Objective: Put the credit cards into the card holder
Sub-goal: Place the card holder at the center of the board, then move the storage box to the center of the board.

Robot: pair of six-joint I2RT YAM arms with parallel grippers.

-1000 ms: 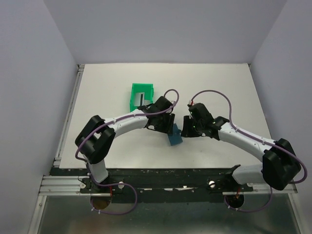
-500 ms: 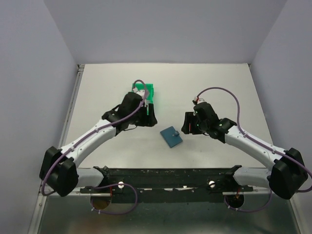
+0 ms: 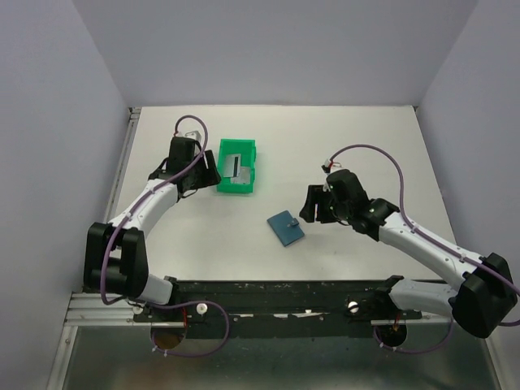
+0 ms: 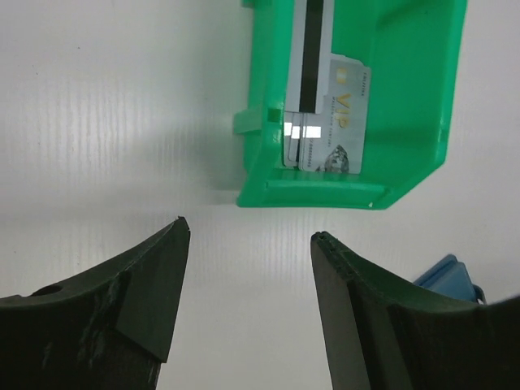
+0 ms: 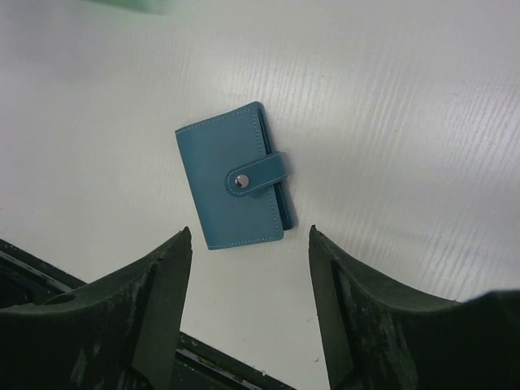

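Note:
The card holder [image 3: 286, 228] is a slate-blue wallet lying flat on the table, its strap snapped shut over the stud [image 5: 238, 182]. One corner of the card holder [image 4: 447, 276] also shows in the left wrist view. The credit cards [image 4: 325, 106], silvery with a dark stripe, lie stacked inside a green bin [image 4: 341, 195]. My left gripper [image 3: 208, 169] hovers just left of the bin, open and empty [image 4: 249, 231]. My right gripper [image 3: 309, 207] stands open and empty [image 5: 249, 234] just right of the card holder, a little apart from it.
The green bin [image 3: 237, 188] sits at the table's back left-centre, the credit cards [image 3: 236, 166] visible in it. A metal rail [image 3: 114, 187] runs along the left table edge. The dark base bar [image 3: 284, 288] crosses the near edge. White walls enclose the table.
Both grippers have opened and drawn away from the card holder, which now lies closed on the table. The left arm has swung back-left to the bin; the right has backed off slightly.

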